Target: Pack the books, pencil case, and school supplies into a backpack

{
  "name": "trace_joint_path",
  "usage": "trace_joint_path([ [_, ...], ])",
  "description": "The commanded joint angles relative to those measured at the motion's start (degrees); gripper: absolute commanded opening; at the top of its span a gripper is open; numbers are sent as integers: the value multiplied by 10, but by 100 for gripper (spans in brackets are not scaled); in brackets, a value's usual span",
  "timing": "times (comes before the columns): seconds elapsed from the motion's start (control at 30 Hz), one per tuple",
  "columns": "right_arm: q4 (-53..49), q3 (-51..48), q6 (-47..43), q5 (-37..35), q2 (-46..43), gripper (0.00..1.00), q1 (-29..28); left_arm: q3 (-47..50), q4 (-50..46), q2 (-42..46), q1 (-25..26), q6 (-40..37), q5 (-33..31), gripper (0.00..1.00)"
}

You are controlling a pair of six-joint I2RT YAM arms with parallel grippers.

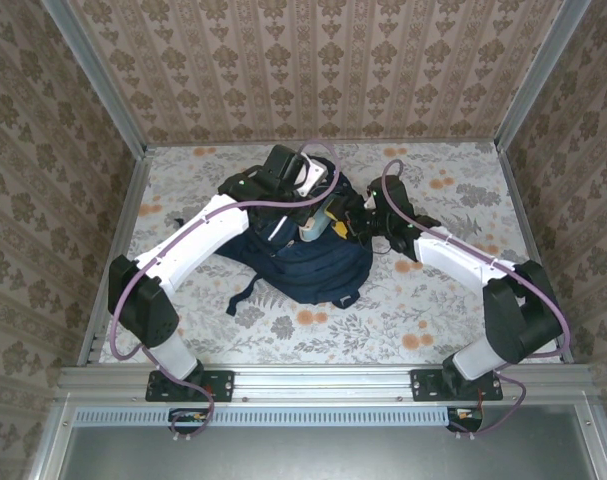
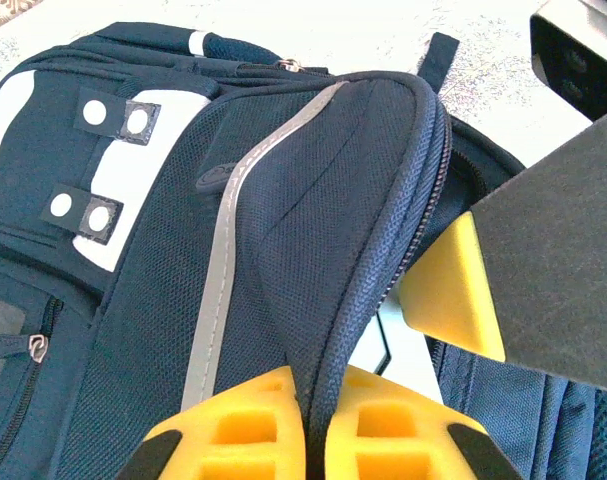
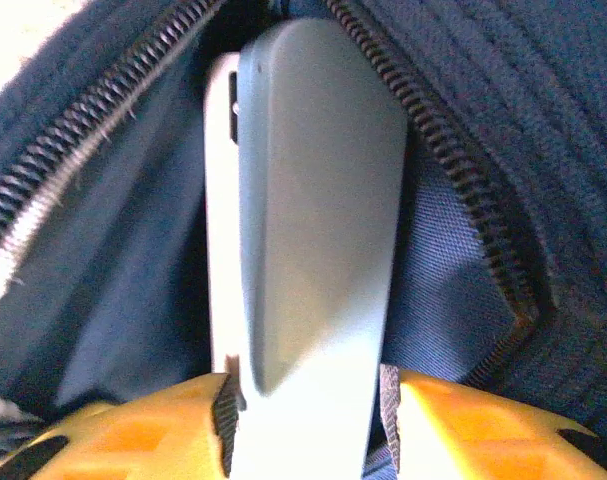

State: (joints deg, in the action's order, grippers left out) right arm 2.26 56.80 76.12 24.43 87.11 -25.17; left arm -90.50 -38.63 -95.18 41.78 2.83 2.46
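Observation:
The navy backpack (image 1: pixel 318 272) lies in the middle of the table, its top toward the back. My left gripper (image 2: pixel 313 420) is shut on the zipped rim of the backpack (image 2: pixel 283 200) and holds the mouth up. My right gripper (image 3: pixel 308 425) reaches into that mouth from the right, shut on a flat pale grey object with a rounded end (image 3: pixel 318 200). The object points down into the blue lining (image 3: pixel 123 280), between the zipper rows. From above, the two grippers meet over the bag's top: left gripper (image 1: pixel 313 203), right gripper (image 1: pixel 338 226), the grey object (image 1: pixel 311 229) between them. The books and the pencil case are out of view.
The table has a floral cloth (image 1: pixel 433 300), with papered walls on three sides and a metal rail (image 1: pixel 323 380) at the near edge. A dark strap (image 1: pixel 245 293) trails from the bag toward the front left. A yellow finger of the right gripper (image 2: pixel 453 290) shows in the left wrist view.

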Motion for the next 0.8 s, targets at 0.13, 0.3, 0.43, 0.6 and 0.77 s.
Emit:
trace_joint_path([
  [0.13, 32, 10, 9, 42, 33, 23, -22, -28, 55, 14, -6, 12, 51, 5],
  [0.3, 99, 38, 18, 46, 83, 16, -27, -26, 64, 7, -6, 26, 82, 5],
  [0.43, 119, 58, -7, 44, 109, 13, -23, -30, 71, -10, -7, 39, 99, 5],
  [0.6, 79, 12, -42, 29, 48, 18, 7, -52, 76, -41, -13, 57, 118, 5],
  [0.77, -35, -39, -111, -8, -55, 28, 57, -81, 75, -71, -19, 78, 142, 14],
])
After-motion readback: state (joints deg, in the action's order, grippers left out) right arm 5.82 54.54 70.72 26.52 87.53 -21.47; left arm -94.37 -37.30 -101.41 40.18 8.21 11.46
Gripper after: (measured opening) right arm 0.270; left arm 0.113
